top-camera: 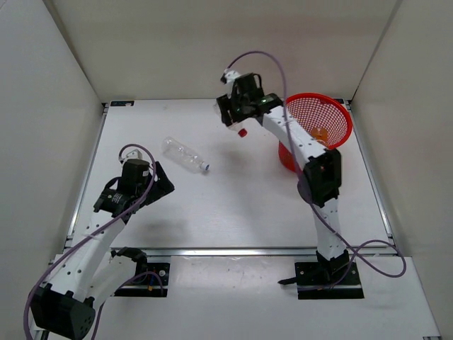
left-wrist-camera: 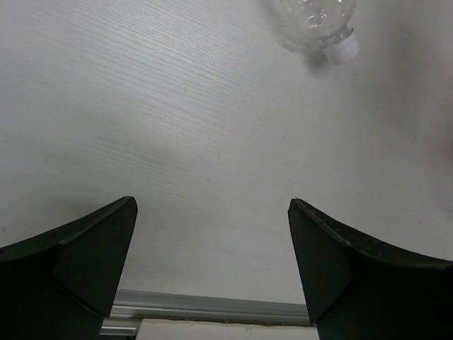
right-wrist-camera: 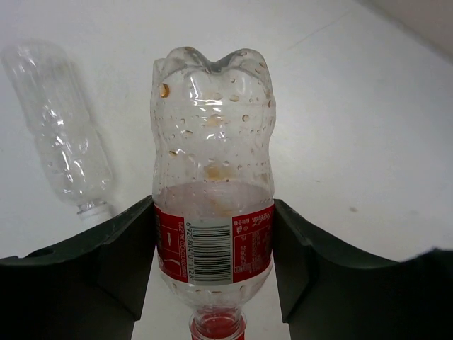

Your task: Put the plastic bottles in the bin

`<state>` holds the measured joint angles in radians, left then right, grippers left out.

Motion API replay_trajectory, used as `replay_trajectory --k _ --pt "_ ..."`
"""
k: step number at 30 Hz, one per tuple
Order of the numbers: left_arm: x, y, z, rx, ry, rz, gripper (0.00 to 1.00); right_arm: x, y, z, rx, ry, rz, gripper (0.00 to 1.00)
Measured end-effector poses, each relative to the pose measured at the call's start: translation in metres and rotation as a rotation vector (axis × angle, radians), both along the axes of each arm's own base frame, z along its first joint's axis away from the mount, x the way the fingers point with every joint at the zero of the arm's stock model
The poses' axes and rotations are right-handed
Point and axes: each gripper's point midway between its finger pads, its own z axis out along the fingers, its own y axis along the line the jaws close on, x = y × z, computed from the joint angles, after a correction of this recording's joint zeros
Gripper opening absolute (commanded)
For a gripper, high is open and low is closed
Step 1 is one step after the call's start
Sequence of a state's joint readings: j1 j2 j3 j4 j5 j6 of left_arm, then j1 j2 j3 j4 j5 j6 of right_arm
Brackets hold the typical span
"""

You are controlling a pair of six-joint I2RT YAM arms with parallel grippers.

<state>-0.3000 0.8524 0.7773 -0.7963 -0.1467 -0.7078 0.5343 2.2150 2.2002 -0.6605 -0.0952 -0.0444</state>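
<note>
Where the red-label bottle [right-wrist-camera: 212,163] is: squeezed in the right claw [right-wrist-camera: 212,241], just left of the bin [top-camera: 311,110] in the top view.
Right claw: two dark fingers [right-wrist-camera: 120,262] pressed on the label, one on each side.
Look of the red-label bottle: see-through plastic, bumpy bottom, little drops inside, red label with black bars, red cap.
Plain clear bottle [top-camera: 182,156]: crinkly, see-through, white cap, lying on its side on the surface [top-camera: 212,212], apart from both claws.
Bin: round red net basket with a wide rim, far right; something orange [top-camera: 320,133] lies inside.
Left claw [left-wrist-camera: 212,205]: spread wide apart, holding nothing.
Surface: white, thin grain lines, silver strip [left-wrist-camera: 212,309] at the near edge.
Room: plain pale walls [top-camera: 226,42] on three sides.
</note>
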Motion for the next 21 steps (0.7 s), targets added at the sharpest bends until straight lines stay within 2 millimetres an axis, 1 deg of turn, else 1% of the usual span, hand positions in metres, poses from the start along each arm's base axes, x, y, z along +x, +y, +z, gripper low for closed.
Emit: replay_trajectory --k 1,2,4,5,7,8,9,10,11,12,14,15,16,18,19,21 --pt "0.002 -0.001 0.000 -0.003 -0.004 -0.001 0.99 0.000 -0.012 0.023 0.011 -0.037 -0.027 0.26" --pt "0.004 -0.002 0.000 -0.005 -0.006 -0.001 0.98 -0.002 -0.028 0.049 0.020 -0.079 -0.064 0.27" --pt "0.009 -0.003 -0.002 -0.006 -0.002 0.000 0.99 -0.008 -0.067 0.101 0.051 -0.172 -0.145 0.27" --pt "0.011 -0.004 -0.004 -0.005 0.001 0.000 0.99 -0.012 -0.087 0.123 0.061 -0.213 -0.187 0.27" --pt "0.017 -0.006 -0.009 0.000 0.015 0.002 0.99 -0.020 -0.133 0.158 0.084 -0.292 -0.284 0.27" --pt "0.020 -0.006 -0.013 0.004 0.027 0.003 0.99 -0.024 -0.159 0.171 0.088 -0.321 -0.337 0.27" --pt "0.023 -0.007 -0.017 0.009 0.040 0.004 0.99 -0.027 -0.181 0.177 0.092 -0.340 -0.385 0.29" --pt "0.027 -0.008 -0.020 0.012 0.051 0.006 0.99 -0.029 -0.204 0.179 0.096 -0.351 -0.436 0.31" --pt "0.031 -0.009 -0.023 0.014 0.062 0.010 0.99 -0.031 -0.223 0.175 0.093 -0.349 -0.475 0.39" --pt "0.037 -0.011 -0.024 0.013 0.065 0.015 0.99 -0.031 -0.244 0.165 0.082 -0.333 -0.518 0.45" --pt "0.049 -0.014 -0.026 0.008 0.066 0.023 0.98 -0.029 -0.265 0.143 0.056 -0.287 -0.563 0.61" --pt "0.057 -0.016 -0.026 0.004 0.062 0.028 0.98 -0.027 -0.270 0.130 0.043 -0.258 -0.576 0.83" --pt "0.065 -0.019 -0.026 -0.002 0.056 0.032 0.99 -0.025 -0.272 0.117 0.031 -0.226 -0.584 0.99" --pt "0.080 -0.024 -0.025 -0.012 0.044 0.043 0.99 -0.022 -0.273 0.096 0.002 -0.178 -0.578 0.99" --pt "0.088 -0.026 -0.023 -0.018 0.035 0.050 0.99 -0.022 -0.274 0.089 -0.010 -0.161 -0.578 0.99" --pt "0.103 -0.030 -0.023 -0.027 0.022 0.060 0.99 -0.024 -0.274 0.085 -0.017 -0.144 -0.577 0.99"
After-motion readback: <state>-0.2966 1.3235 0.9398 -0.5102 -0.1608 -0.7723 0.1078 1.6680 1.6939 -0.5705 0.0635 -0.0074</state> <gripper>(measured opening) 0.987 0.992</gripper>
